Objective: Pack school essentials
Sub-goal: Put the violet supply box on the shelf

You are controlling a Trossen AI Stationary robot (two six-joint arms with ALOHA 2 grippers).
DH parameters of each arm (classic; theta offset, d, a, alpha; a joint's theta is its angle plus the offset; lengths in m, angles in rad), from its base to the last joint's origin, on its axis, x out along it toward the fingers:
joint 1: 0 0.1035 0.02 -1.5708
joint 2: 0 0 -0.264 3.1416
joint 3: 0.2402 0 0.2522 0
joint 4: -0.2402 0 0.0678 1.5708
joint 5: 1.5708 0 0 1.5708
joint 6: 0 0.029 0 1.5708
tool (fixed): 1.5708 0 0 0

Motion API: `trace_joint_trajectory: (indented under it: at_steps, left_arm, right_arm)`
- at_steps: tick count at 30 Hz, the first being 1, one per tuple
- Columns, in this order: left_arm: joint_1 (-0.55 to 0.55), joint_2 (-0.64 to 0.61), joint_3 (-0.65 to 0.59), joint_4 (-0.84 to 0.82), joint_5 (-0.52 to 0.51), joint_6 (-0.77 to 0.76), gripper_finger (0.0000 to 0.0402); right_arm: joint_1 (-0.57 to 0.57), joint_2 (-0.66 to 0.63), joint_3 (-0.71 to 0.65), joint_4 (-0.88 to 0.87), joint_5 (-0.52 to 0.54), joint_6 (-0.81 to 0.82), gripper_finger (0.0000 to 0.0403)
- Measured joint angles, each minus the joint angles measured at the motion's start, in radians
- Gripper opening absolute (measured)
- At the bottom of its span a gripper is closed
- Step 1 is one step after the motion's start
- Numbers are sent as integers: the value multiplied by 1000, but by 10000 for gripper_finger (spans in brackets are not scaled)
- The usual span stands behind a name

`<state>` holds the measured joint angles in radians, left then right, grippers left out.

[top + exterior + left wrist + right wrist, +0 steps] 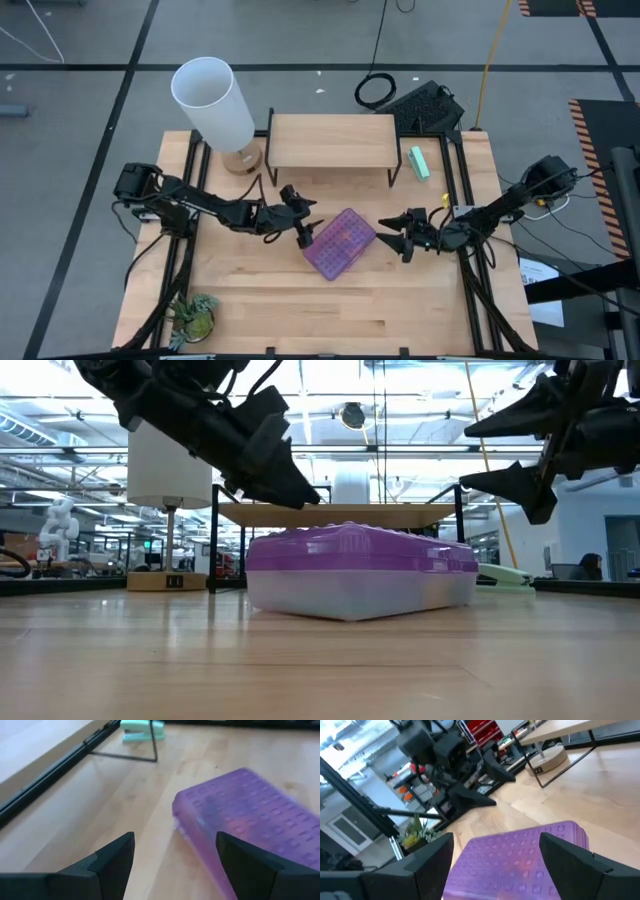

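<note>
Purple pencil case [340, 243] shut, flat at desk [260, 310] centre, between my hands. Left hand [303, 232] open, just beside its left end; right hand [398, 234] open, near its right end. Step, I judge: closing in to grip the case. Next: square fingers over its edges. Mint-green stapler [419, 162], lamp [213, 102], shelf [332, 140] well apart; nothing blocks.

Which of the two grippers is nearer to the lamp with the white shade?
The left gripper, open beside the purple case on the lamp's side. The right gripper, also open, is on the case's far side, toward the mint-green block.
</note>
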<state>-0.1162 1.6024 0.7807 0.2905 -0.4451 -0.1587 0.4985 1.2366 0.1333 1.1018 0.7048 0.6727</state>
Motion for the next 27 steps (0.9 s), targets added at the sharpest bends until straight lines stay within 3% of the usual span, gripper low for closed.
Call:
trace_joint_trajectory:
  at_steps: [6, 11, 19, 24, 27]
  left_arm:
    - [10, 0, 0, -2, 5, -42, 282]
    - [29, 0, 0, -3, 112, -73, 282]
    - [21, -44, 11, -30, 80, -59, 282]
    - [9, -130, 37, -135, 119, -45, 282]
    - [9, -149, 31, -190, 213, 10, 282]
  right_arm:
    - [8, 0, 0, -32, 1, 0, 288]
    - [7, 0, 0, -31, 20, -3, 288]
    - [5, 0, 0, -76, 33, 1, 288]
    - [0, 0, -1, -75, 221, 74, 288]
    - [-25, 1, 0, -100, 207, 142, 288]
